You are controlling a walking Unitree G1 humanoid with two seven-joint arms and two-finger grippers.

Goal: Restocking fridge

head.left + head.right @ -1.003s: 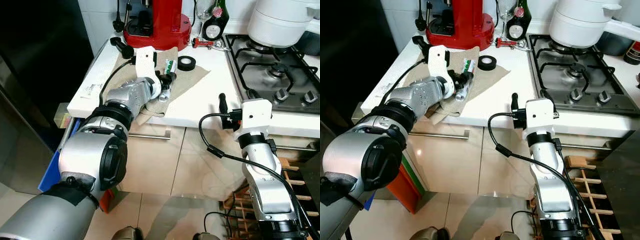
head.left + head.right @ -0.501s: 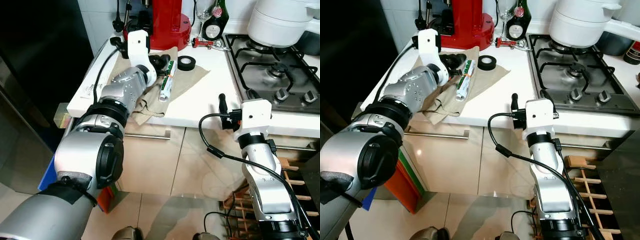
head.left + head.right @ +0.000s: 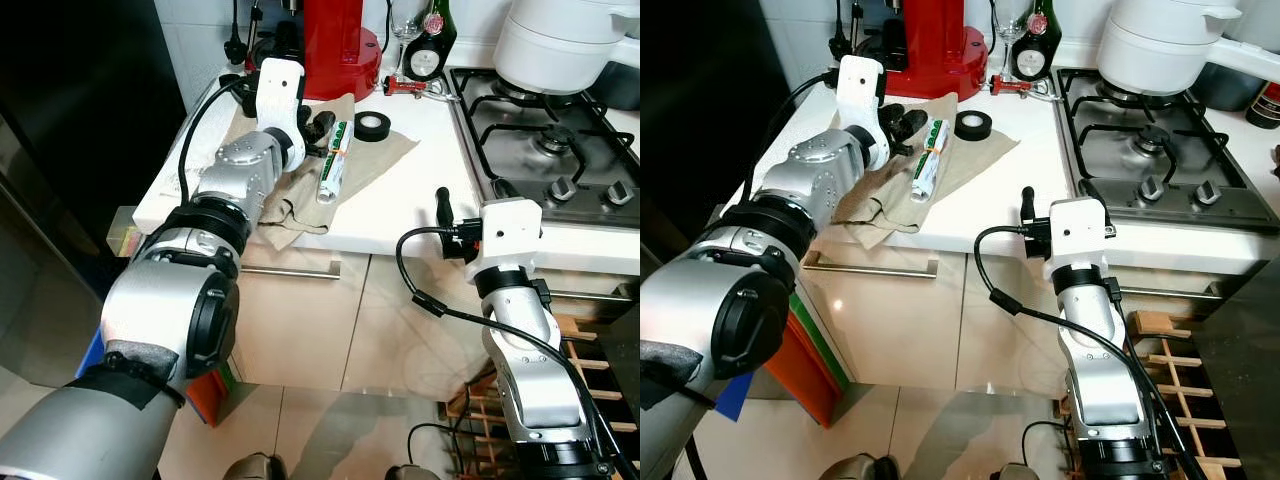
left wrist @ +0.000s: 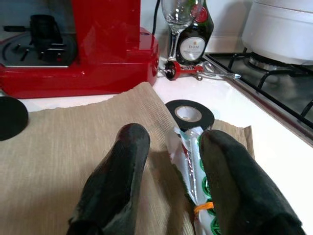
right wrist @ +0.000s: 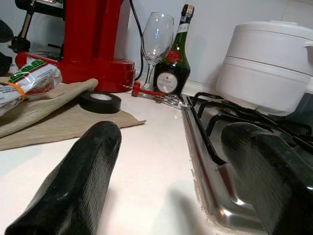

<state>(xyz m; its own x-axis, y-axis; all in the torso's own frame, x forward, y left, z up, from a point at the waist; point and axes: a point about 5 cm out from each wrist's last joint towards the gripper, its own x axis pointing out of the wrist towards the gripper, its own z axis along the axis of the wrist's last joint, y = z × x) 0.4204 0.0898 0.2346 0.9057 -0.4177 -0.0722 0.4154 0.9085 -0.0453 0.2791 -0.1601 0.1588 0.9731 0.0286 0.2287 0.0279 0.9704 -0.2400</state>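
A white and green packet [image 3: 333, 162] with an orange band lies flat on a beige cloth [image 3: 375, 158] on the white counter. My left gripper [image 3: 318, 123] hovers low over the cloth at the packet's far end, open. In the left wrist view the packet [image 4: 191, 169] lies between the black fingers [image 4: 117, 186], close against one of them, and they do not clamp it. My right gripper [image 5: 171, 132] is open and holds nothing. It sits at the counter's front edge [image 3: 443, 207], near the hob.
A black tape roll [image 3: 373, 125] lies on the cloth beyond the packet. Behind stand a red machine [image 3: 330, 45], a wine glass [image 4: 178, 14] and a green bottle [image 3: 432, 40]. A gas hob [image 3: 545, 140] with a white pot [image 3: 565, 40] is to the right, and the dark fridge [image 3: 80, 120] to the left.
My left gripper has drawn back from over the packet toward the red machine. The packet now lies uncovered on the cloth. The right arm has stayed put.
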